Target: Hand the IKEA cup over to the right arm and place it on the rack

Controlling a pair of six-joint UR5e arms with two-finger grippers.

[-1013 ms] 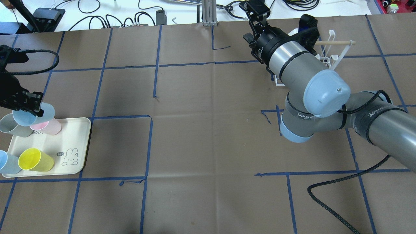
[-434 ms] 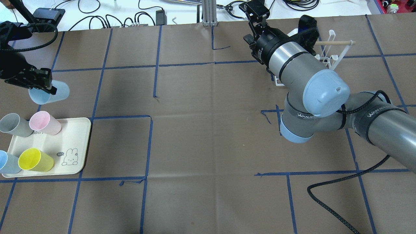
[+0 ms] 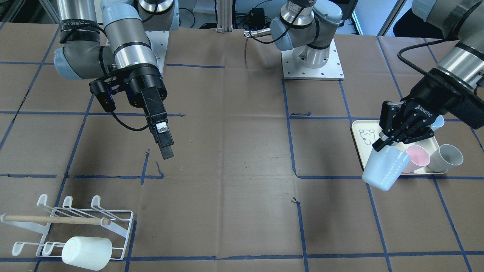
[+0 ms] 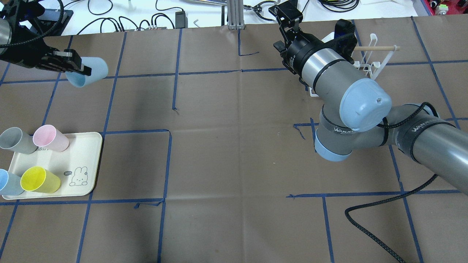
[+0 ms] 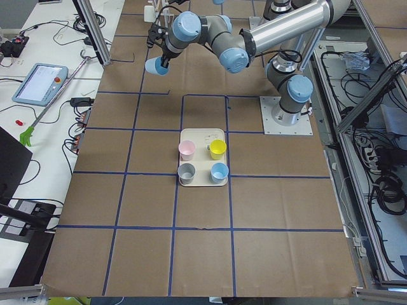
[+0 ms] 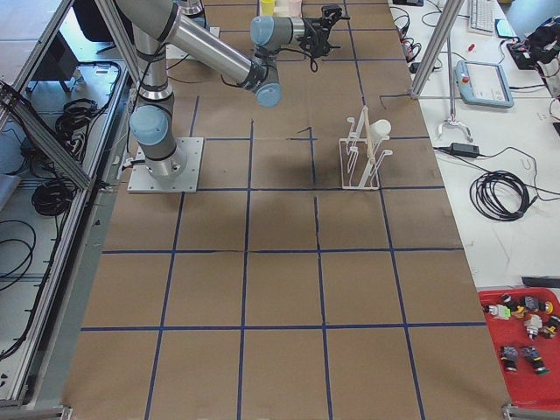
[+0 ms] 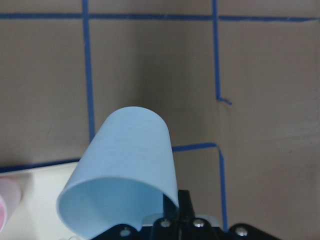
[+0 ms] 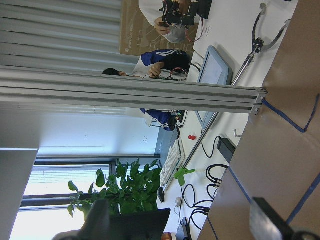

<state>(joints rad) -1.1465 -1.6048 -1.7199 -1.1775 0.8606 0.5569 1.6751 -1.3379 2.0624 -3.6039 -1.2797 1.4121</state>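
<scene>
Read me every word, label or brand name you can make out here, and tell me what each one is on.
"ROBOTIQ": white letters on the left gripper.
"WANJE", the rest cut off: black strap around the right arm.
Speech bubble beside the rabbit drawing on the tray: too small to read.

Six cups (image 4: 87, 72), one tray (image 4: 89, 153), one rack (image 3: 56, 219) and two robot arms (image 4: 329, 71).

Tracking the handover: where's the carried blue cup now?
Overhead view, upper left: the blue cup hangs in the left gripper, airborne, beyond the tray.
</scene>
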